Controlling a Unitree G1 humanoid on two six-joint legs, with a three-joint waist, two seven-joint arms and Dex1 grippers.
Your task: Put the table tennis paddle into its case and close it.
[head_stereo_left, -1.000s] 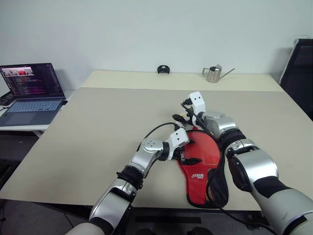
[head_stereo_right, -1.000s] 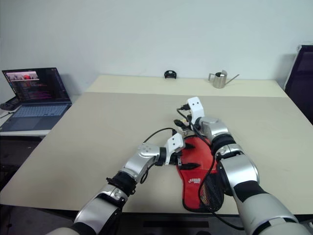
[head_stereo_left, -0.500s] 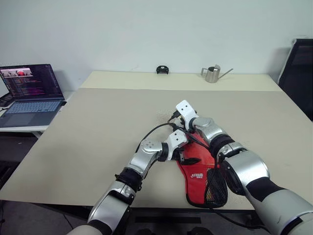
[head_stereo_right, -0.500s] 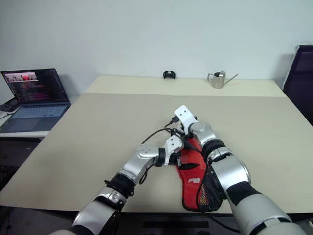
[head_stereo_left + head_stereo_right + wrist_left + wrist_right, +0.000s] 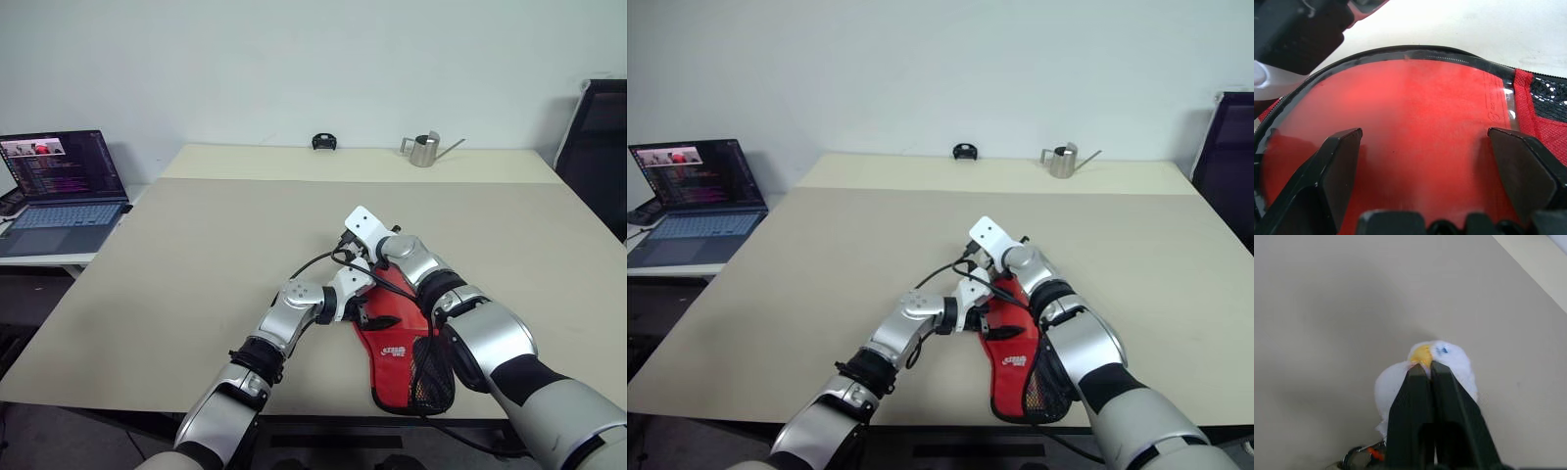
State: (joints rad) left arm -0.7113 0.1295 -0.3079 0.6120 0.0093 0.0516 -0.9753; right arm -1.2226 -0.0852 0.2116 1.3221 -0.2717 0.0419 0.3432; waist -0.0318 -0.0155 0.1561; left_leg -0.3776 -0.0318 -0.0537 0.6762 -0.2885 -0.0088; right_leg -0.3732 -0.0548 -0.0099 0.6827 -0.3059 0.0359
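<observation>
The case (image 5: 404, 338) lies flat near the table's front edge, red side up, with its white logo and black mesh pocket toward me. My left gripper (image 5: 1425, 134) is open over the round end, one finger on each side of a smooth red surface under glossy film. Black zipper edging (image 5: 1400, 50) frames that surface. I cannot tell whether it is the table tennis paddle's face or the case's own side. My right gripper (image 5: 1425, 366) is at the case's far end, shut on a small white plush charm with a yellow spot, which hangs from a ring.
A laptop (image 5: 64, 181) stands open on a side desk at the left. A metal watering can (image 5: 424, 149) and a small black object (image 5: 323, 141) sit along the table's far edge. A black chair (image 5: 600, 147) stands at the right.
My right gripper has dropped a little to the left, rolled over, and shut on the white plush charm. The left gripper has stayed open in place over the case.
</observation>
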